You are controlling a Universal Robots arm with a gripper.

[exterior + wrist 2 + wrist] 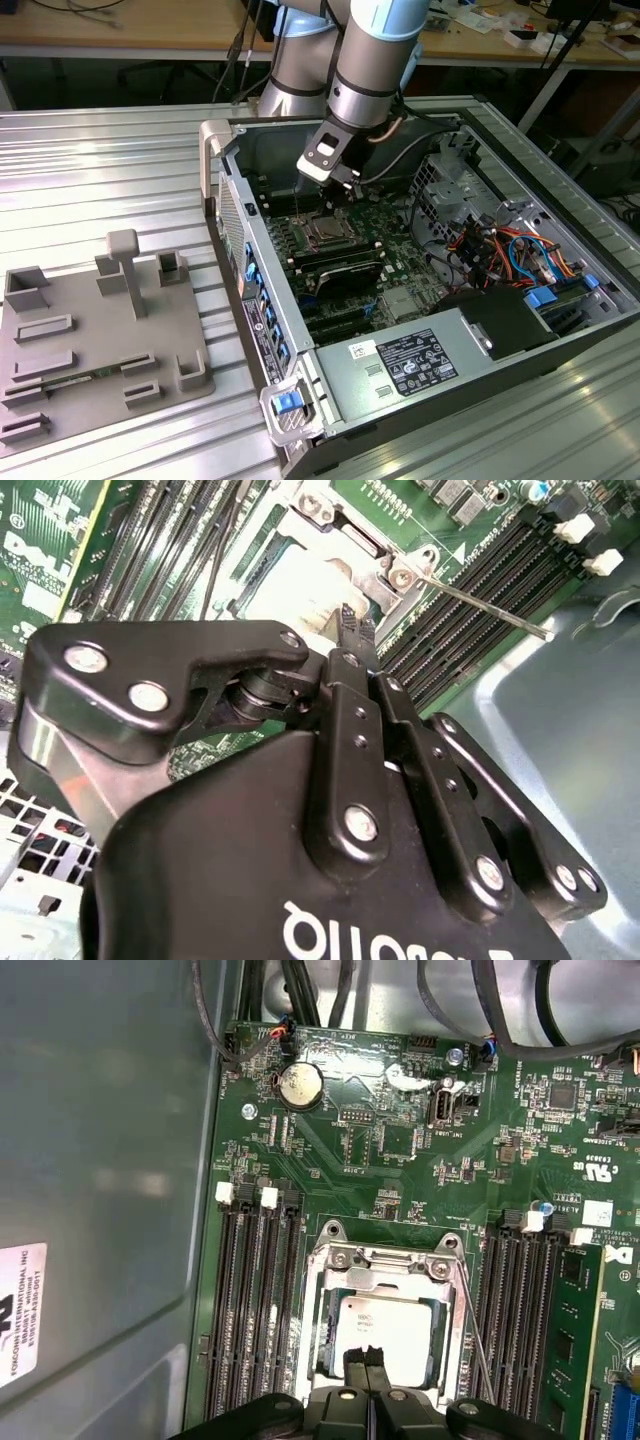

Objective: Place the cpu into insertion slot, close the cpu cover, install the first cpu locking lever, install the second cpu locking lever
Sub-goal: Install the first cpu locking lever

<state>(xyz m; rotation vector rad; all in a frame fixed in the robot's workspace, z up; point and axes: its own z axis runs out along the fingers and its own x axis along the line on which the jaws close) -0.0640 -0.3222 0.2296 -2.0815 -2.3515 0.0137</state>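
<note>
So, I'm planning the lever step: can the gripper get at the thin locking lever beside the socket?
Probably yes: the locking lever stands bare beside the cpu cover, with nothing over it, and the gripper, fingers together, hangs close beside it.

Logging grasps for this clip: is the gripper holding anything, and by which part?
Nothing is held: the gripper is shut and empty, over the chip.

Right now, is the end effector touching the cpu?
Cannot tell. In the first wrist view the end effector sits in front of the cpu; neither contact nor gap shows.
</note>
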